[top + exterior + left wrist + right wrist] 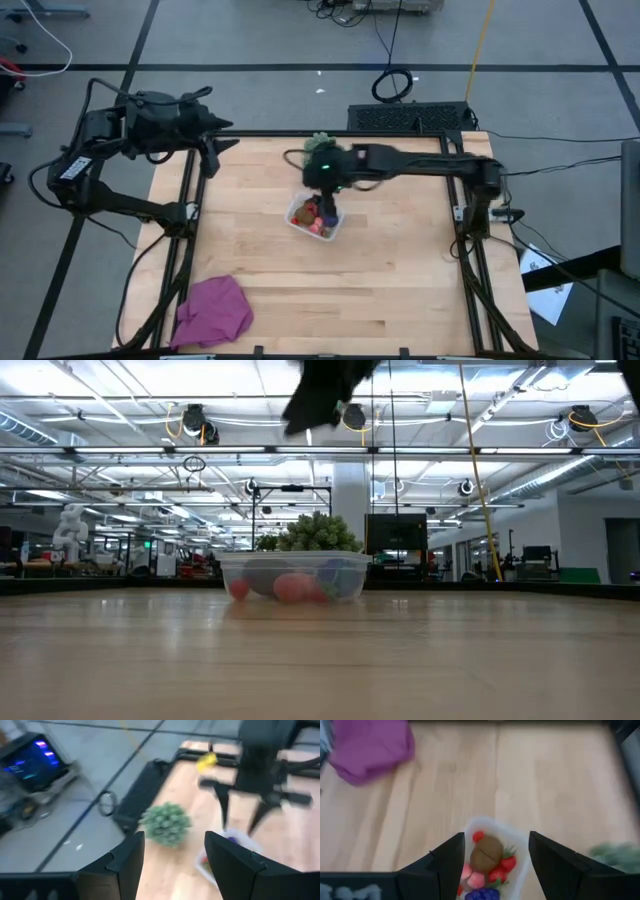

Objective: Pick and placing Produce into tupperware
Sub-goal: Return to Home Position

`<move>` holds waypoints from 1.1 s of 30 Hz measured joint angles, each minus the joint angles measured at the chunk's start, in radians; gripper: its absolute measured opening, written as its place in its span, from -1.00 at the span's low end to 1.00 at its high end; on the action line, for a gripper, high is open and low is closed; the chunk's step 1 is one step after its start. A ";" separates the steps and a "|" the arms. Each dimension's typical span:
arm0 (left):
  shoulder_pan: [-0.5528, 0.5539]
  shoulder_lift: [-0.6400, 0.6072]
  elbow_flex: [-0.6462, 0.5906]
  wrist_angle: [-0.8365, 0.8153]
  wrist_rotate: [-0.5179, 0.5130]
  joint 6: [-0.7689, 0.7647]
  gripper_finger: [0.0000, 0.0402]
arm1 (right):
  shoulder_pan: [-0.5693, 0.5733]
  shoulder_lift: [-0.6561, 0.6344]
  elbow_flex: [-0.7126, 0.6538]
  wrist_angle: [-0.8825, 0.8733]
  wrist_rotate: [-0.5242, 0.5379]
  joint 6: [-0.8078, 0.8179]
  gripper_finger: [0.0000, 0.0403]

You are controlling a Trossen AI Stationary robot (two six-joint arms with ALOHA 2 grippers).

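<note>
Your right gripper (496, 840) hangs wide and empty right over the tupperware (522, 845) mid-bench (400, 260), with the produce (487, 854) inside. Your left gripper (175, 845), wide too, hovers at a bench corner.

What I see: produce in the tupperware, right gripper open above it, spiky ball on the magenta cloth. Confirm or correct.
Wrong on the ball: the high view shows the spiky ball near the tupperware, far from the magenta cloth, not touching it. The rest stands.

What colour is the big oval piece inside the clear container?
The oval piece is brown; the right wrist view shows it best.
</note>
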 joint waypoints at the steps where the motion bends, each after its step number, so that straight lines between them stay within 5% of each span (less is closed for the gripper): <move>1: -0.001 -0.007 0.000 0.003 0.022 -0.005 0.06 | 0.009 -0.039 0.000 0.002 0.019 -0.007 0.03; 16: -0.093 -0.262 -0.051 -0.040 0.091 -0.228 0.06 | 0.334 -0.540 -0.053 -0.109 0.353 0.059 0.03; 28: -0.163 -0.536 -0.517 0.160 0.102 -0.303 0.06 | 0.433 -0.844 -0.552 -0.056 0.460 0.294 0.03; 33: -0.176 -0.593 -0.679 0.229 0.120 -0.332 0.06 | 0.432 -0.957 -0.769 0.160 0.462 0.282 0.03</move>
